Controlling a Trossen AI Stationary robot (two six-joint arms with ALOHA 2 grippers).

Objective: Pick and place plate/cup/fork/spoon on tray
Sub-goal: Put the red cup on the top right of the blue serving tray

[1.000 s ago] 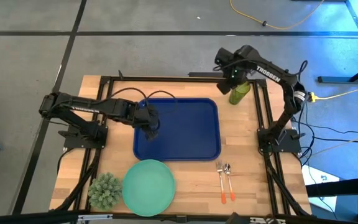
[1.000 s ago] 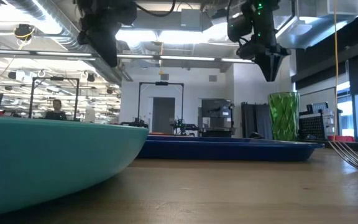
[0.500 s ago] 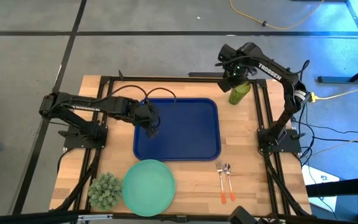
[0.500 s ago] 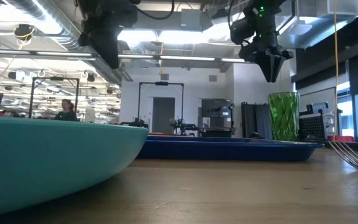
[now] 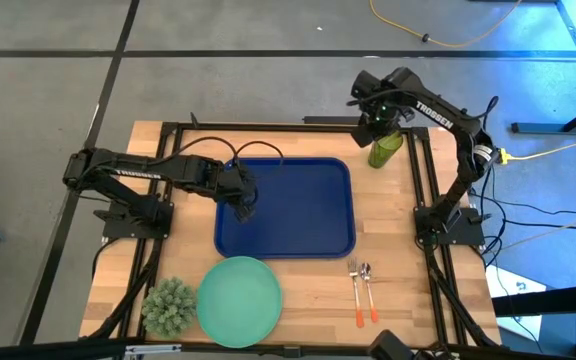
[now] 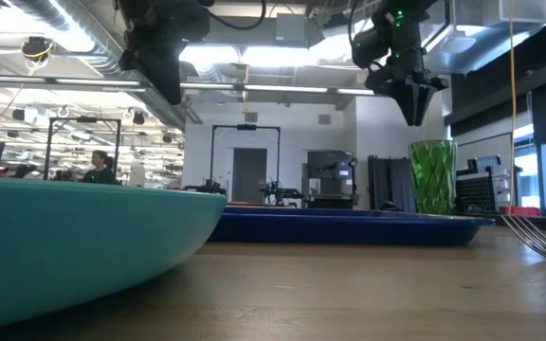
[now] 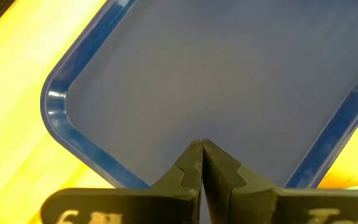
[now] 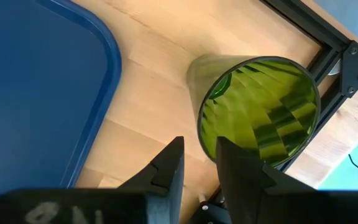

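Item: cup (image 5: pixel 385 148) — olive-green ribbed tumbler, upright on the tabletop (image 5: pixel 408 270), at the far right corner, just beside the tray's right rim and apart from it. In the right wrist view its open mouth (image 8: pixel 258 109) lies just ahead of the jaws, offset slightly to one side; no contact visible.

Item: right gripper (image 5: pixel 371 124) — raised above the cup, pointing down; jaws parted by a narrow gap, holding nothing. In the low view it hangs (image 6: pixel 412 116) above and slightly to the side of the cup (image 6: pixel 431 177).

Item: left gripper (image 5: pixel 241 208) — over the left part of the tray (image 5: pixel 318 215), jaws closed together, empty; the left wrist view shows bare tray floor (image 7: pixel 216 74) beyond them.

Item: plate (image 5: pixel 239 301) — mint-green, flat on the tabletop near the front edge, just in front of the tray's front left corner.

Item: fork (image 5: pixel 354 292) and spoon (image 5: pixel 368 290) — side by side, orange handles toward the front edge, on the tabletop in front of the tray's right corner.

Item: spiky plant (image 5: pixel 169 306) — just beside the plate, on its left.
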